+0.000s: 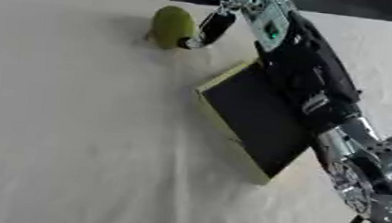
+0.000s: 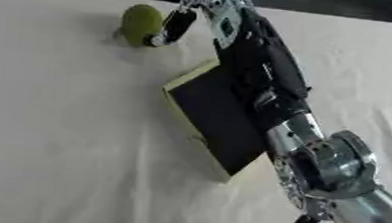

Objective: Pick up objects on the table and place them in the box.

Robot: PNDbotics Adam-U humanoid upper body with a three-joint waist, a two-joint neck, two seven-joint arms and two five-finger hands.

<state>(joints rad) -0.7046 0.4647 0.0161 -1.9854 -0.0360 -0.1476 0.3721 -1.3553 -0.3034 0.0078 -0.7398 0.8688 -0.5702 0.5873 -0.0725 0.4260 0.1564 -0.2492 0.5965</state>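
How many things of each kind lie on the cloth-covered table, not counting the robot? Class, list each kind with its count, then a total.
Green round fruit: 1
Box, yellow-green with dark inside: 1
Total: 2

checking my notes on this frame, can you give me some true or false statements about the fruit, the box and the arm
1. The green fruit lies on the white tablecloth, outside the box. True.
2. The right hand reaches to the fruit, one finger at its side. True.
3. The box is red with a white inside. False: its rim is yellow-green and its inside is dark.
4. The fruit is lifted clear of the table. False: it rests on the cloth.
5. The robot's left hand works beside the box. False: no left hand shows.
6. The right arm passes over the box. True.
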